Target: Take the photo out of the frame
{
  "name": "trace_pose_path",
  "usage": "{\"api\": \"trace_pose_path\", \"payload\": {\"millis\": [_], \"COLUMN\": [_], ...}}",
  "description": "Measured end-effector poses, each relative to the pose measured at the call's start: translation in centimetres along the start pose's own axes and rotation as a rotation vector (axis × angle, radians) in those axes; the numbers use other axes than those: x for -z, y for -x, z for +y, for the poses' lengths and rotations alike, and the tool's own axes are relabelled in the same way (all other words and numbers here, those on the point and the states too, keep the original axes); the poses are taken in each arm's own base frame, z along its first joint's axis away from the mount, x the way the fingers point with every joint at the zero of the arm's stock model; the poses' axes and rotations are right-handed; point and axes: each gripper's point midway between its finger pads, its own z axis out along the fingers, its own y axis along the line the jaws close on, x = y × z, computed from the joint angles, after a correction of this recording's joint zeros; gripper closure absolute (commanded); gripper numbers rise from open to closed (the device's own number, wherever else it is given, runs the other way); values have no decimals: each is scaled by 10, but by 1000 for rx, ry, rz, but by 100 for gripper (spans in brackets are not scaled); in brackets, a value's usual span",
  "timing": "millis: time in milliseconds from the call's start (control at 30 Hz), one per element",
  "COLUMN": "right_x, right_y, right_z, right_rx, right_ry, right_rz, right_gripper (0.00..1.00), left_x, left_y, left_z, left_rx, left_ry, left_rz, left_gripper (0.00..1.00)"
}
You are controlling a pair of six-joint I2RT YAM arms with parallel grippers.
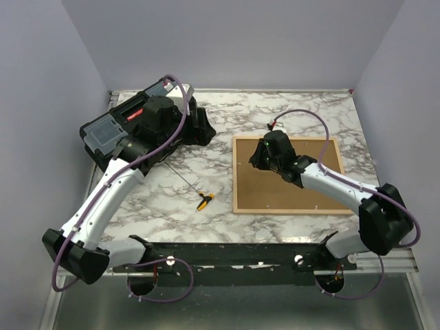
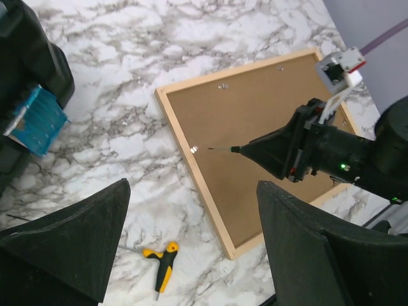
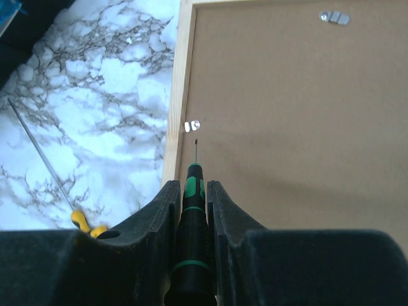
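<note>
On the marble table [image 1: 172, 199] the frame [image 1: 236, 179] lies face down with its backing board [image 1: 275, 189] up, so I judge the photo sits hidden underneath. My left gripper [image 2: 192, 188] hangs with jaws wide apart, idle. My right gripper [image 3: 192, 188] clamps a screwdriver [image 3: 191, 255], its tip aimed at a small metal tab [image 3: 192, 125] that pins the board.

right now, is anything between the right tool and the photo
Yes: the brown backing board fills the back of the frame, with small metal tabs at its edge. No photo shows. The right tool grips a screwdriver aimed at one tab.
</note>
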Motion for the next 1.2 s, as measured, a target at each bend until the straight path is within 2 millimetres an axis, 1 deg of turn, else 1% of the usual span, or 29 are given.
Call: {"api": "trace_pose_path", "payload": {"millis": [33,100,133,200,267,367,500,667,800,1200], "right_x": [-5,-16,-21,-29,-35,-40,-46,-44,-43,-38], "right_y": [3,6,7,7,6,5,2,2,-5,-12], "right_z": [3,7,8,10,10,10,11,22,22,30], "right_rx": [0,1,2,4,7,10,16,35,54,120], "right_ry": [-2,-7,-10,-16,-21,-27,-35,-35,-57,-128], "right_rz": [0,4,7,17,24,31,41,35,55,70], "right_gripper": [99,99,99,99,99,99,99,99,99,99], "left_x": [6,11,11,11,8,1,-1,0,0,-1], "left_y": [7,14,13,5,-11,-27,-27,-25,-25,-25], "left_z": [0,0,1,6,14,22,22,22,22,23], "left_rx": [-14,-38,-49,-67,-76,-80,-82,-83,-83,-81], "left_ry": [-2,-7,-10,-8,3,16,15,12,14,16], "left_rz": [-29,-73,-91,-109,-92,-55,-57,-66,-66,-65], "left_gripper": [17,17,17,17,17,17,17,17,17,17]}}
